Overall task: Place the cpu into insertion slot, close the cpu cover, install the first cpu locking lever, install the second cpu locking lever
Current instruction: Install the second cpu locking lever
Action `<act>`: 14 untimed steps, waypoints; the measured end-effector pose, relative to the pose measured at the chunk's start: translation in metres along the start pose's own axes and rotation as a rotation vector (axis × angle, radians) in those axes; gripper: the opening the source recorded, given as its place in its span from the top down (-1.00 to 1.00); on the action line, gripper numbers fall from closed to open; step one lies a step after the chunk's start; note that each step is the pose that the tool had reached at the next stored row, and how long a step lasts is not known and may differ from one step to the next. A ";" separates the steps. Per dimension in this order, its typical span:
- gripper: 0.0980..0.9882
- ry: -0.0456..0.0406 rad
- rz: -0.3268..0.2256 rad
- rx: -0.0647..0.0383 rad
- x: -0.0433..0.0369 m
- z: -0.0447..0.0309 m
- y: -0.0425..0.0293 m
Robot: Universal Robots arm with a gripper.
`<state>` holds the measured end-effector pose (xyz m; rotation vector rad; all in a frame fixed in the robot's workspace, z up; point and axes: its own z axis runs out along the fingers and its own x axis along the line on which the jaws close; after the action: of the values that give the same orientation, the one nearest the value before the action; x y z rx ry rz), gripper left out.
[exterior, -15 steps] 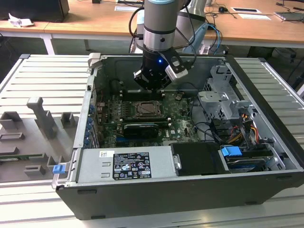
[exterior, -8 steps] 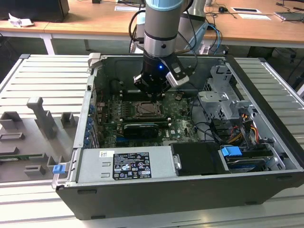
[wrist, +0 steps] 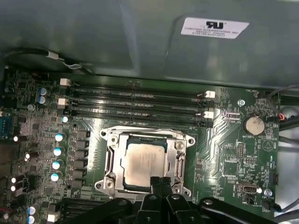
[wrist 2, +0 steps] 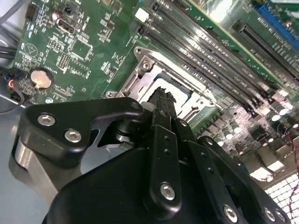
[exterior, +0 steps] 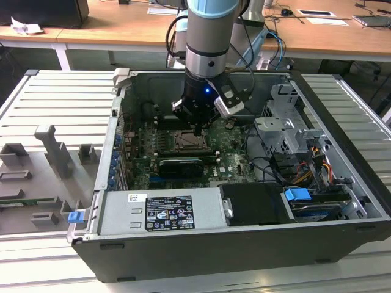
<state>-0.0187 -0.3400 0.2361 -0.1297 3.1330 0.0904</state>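
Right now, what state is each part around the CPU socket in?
cpu: seated flat in the insertion slot.
insertion slot: occupied by the cpu.
cpu cover: down, framing the cpu.
end effector: fingers together, tip at the cover's edge.
memory slots: unfilled.
computer case: side open.

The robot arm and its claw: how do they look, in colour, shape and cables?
The arm is a thick silver-grey cylinder with a light blue cap. A black wrist below it carries a small blue light. Grey and blue cables trail behind. The claw is black, with narrow fingers, silver screws and curved linkage plates.
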 end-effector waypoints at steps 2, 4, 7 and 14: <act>0.98 0.0000 0.000 0.000 0.0005 0.0005 -0.0058; 0.98 0.0000 0.000 0.000 0.0007 0.0010 -0.0089; 0.98 0.0000 0.000 0.000 0.0010 0.0013 -0.0124; 0.98 -0.0002 0.000 0.000 0.0040 0.0013 -0.0222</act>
<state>-0.0209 -0.3624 0.2335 -0.1294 3.1328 0.0905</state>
